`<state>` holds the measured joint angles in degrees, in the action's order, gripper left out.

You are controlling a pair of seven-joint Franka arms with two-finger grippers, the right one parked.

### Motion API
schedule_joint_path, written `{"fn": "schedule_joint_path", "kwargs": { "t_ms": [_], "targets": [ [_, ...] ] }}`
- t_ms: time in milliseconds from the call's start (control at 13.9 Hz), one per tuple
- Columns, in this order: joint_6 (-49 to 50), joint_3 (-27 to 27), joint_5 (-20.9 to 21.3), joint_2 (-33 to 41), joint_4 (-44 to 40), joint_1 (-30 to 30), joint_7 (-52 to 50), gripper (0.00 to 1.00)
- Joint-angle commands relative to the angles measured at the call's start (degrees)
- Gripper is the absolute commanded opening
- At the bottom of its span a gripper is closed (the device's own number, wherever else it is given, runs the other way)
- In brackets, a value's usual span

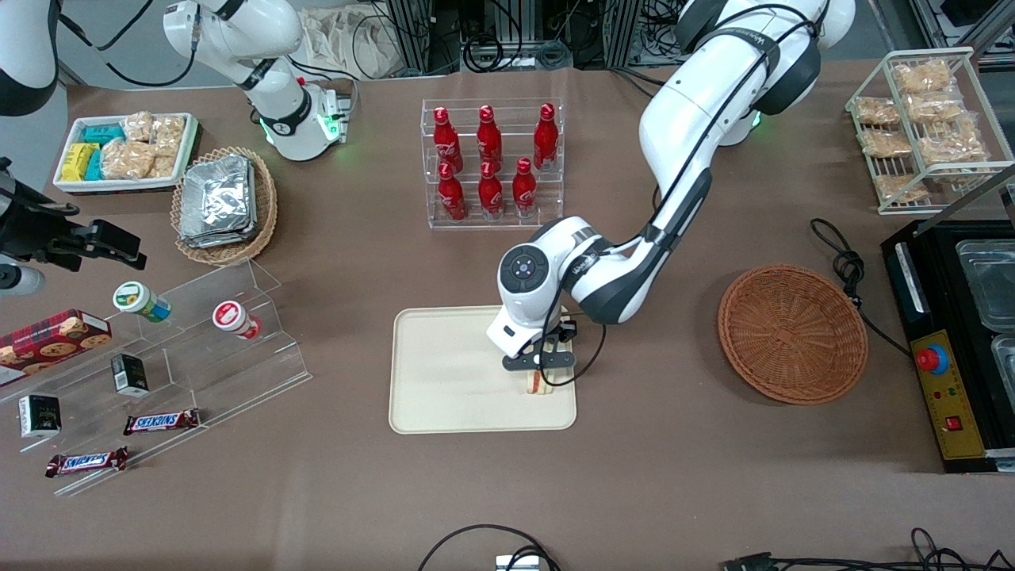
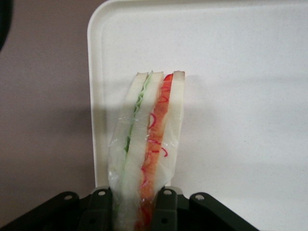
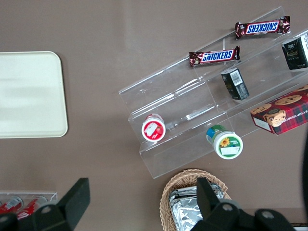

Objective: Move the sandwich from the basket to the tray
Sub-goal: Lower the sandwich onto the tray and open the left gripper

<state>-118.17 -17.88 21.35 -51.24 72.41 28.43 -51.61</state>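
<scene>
The gripper (image 1: 540, 366) is hanging low over the tray (image 1: 444, 381), at the tray's end nearer the basket (image 1: 791, 333). Its two fingers (image 2: 166, 209) are pinching the sandwich (image 2: 147, 144), one on each bread face, closed just to the width of the wedge. The sandwich is standing on edge between them, wrapped in clear film, with its green and orange-red filling stripes showing between the white bread slices. From the front, only a small part of the sandwich (image 1: 539, 385) is peeking out below the gripper, over the tray's surface; whether it is touching the tray cannot be told. The basket is sitting well apart from the tray, toward the working arm's end of the table, with nothing in it. The tray is lying flat on the brown table (image 1: 650, 476), holding nothing else.
</scene>
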Motion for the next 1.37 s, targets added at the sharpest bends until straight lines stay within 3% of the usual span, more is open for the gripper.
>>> {"fn": "schedule_joint_path", "kwargs": {
  "t_ms": [0,72,216,863,1295],
  "targets": [
    [-0.04,0.39,1.33,-1.58,-2.01,1.36,-1.21,0.34],
    [-0.04,0.39,1.33,-1.58,-2.01,1.36,-1.21,0.48],
    [-0.13,0.39,1.33,-1.67,-2.01,1.36,-1.39,1.0],
    [1.54,0.65,1.24,6.23,-2.53,-1.27,-8.24,1.0],
    [10.67,0.56,0.28,15.28,-2.01,-9.34,-8.25,1.0]
  ]
}}
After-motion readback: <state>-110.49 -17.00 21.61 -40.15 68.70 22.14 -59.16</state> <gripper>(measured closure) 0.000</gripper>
